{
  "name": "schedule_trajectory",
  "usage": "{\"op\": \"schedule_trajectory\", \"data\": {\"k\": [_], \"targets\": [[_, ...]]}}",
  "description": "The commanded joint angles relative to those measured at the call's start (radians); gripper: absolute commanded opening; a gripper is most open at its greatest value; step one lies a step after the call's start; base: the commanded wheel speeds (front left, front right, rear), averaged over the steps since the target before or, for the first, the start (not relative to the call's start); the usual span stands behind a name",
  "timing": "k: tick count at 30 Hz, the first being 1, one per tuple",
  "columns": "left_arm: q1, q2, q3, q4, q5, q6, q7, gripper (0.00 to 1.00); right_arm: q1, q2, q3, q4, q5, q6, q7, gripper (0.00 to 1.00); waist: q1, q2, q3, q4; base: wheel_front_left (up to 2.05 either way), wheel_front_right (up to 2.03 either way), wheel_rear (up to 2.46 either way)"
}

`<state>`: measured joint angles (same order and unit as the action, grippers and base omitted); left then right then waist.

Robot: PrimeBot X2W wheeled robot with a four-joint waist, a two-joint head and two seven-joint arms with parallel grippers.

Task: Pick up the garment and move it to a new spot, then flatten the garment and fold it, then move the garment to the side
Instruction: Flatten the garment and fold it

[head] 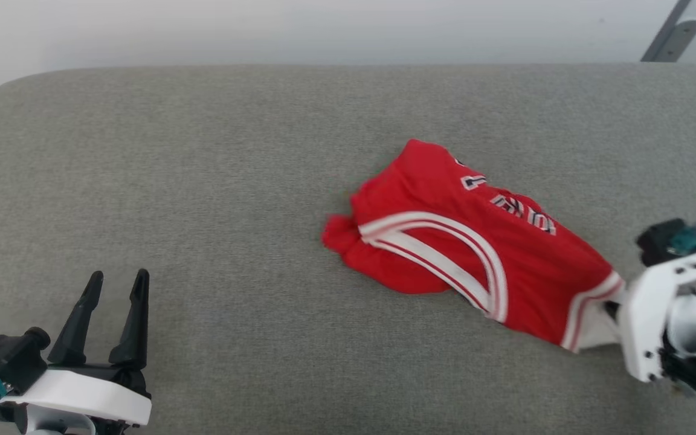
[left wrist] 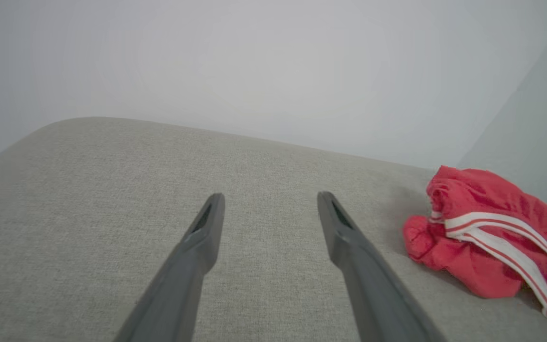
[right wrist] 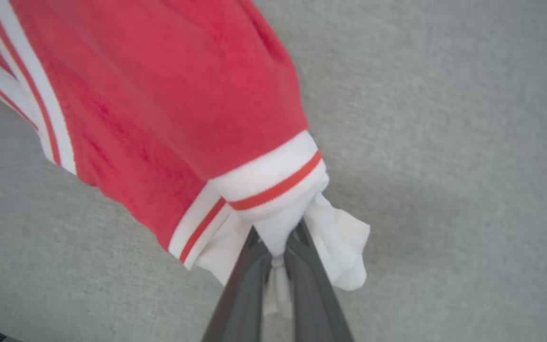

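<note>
While the left gripper (head: 118, 275) rests nearest, fingers apart, likely free for flattening later, the right gripper (right wrist: 277, 240) is clamped on the white sleeve (right wrist: 342, 237) of the garment (head: 444, 241), a handy edge for lifting; its red body lies crumpled beyond on the grey cushion (head: 203, 151).

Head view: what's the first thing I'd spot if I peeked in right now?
The crumpled red jersey shirt with white-and-red striped trim jumps out, lying right of the middle on the grey fabric cushion. Next comes the right gripper, its two dark fingers shut on the shirt's white sleeve at the shirt's near right end. The left gripper sits open at the lower left, apart from the shirt.
</note>
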<state>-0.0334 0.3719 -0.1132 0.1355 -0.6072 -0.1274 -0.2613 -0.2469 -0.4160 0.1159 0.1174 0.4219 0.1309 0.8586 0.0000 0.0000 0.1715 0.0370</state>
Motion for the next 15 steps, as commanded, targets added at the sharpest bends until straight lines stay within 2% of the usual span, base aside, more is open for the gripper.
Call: {"op": "schedule_trajectory", "data": {"k": [1,4,7,13,15], "targets": [[0.007,0.002,0.003,-0.003,-0.001,-0.002,-0.005,1.0,0.022,-0.002,-0.016,-0.015,0.008,0.0,0.018,0.0,0.0,0.0,0.005,-0.009,0.0,0.0,0.0],[-0.001,0.003,0.002,-0.005,-0.004,-0.002,-0.005,1.0,0.073,-0.016,-0.084,-0.066,-0.006,0.0,0.081,0.0,0.0,0.0,0.015,-0.018,0.0,0.0,0.0],[-0.014,0.006,-0.003,-0.006,-0.007,-0.002,-0.005,1.0,0.104,0.015,-0.149,-0.072,-0.011,0.0,0.108,0.0,0.0,0.0,0.026,-0.022,0.0,0.0,0.0],[-0.042,0.016,-0.027,0.003,-0.018,-0.002,-0.005,1.0,0.073,0.065,-0.162,0.019,-0.032,0.0,0.063,0.0,0.0,0.0,0.046,-0.022,0.0,0.0,0.0],[-0.057,0.026,-0.048,0.007,-0.025,-0.002,-0.005,1.0,0.052,0.075,-0.153,0.061,-0.042,0.0,0.035,0.51,0.0,0.0,0.048,-0.02,0.0,0.0,0.0]]}}
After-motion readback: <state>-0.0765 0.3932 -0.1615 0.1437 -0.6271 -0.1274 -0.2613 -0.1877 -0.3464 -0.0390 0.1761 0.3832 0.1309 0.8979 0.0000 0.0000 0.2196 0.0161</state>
